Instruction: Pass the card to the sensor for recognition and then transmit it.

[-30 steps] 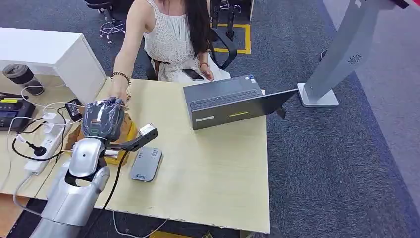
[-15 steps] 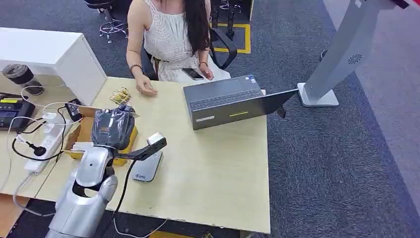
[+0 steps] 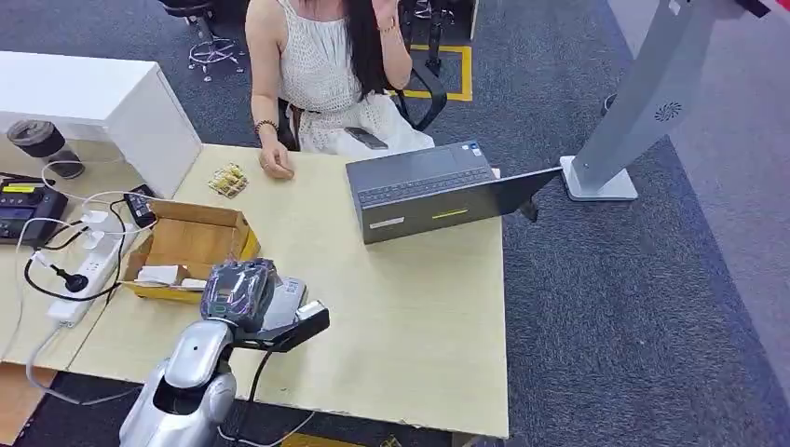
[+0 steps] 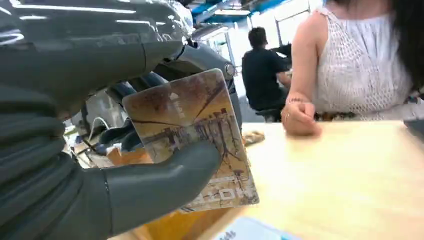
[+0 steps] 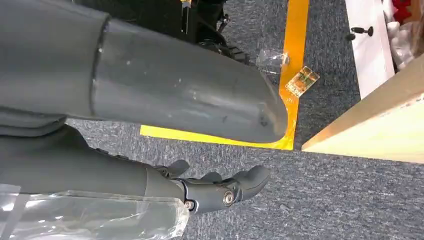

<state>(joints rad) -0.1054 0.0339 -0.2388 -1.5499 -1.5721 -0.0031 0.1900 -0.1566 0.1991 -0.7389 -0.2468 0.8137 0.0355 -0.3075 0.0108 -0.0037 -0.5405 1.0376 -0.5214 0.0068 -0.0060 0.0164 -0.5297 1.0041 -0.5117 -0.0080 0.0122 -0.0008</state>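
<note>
One card [image 4: 192, 137] in hand, one reader, one person at the far side of the table [image 3: 410, 298]. The left hand [image 3: 240, 291] hangs low over the near part of the pale wooden tabletop, wrapped in a crinkled clear plastic cover, and beneath it lies the sensor [image 3: 284, 298] — a flat grey slab with rounded corners, mostly hidden by the hand from above. The left wrist view gives what the head view cannot: the card is pinched between the thick grey thumb [image 4: 165, 182] and the darker fingers behind it, standing roughly upright and slightly tilted. It is thin, rounded at the corners, printed in brown and yellow tones with pale lettering along one edge. A sliver of light blue below it may be the reader, though I cannot tell for certain.

Beside the hand sits one open cardboard box [image 3: 191, 244], shallow, with some white slips inside. Further off lies a small pile of similar brownish cards [image 3: 228, 180], just beside the person's hand [image 3: 277, 168] resting on the table. One dark laptop [image 3: 424, 191] stands open near the far edge.

The right hand [image 5: 215, 192] hangs beside the table over blue-grey carpet and a yellow floor line — smooth grey shells, fingers loosely apart, holding nothing.
</note>
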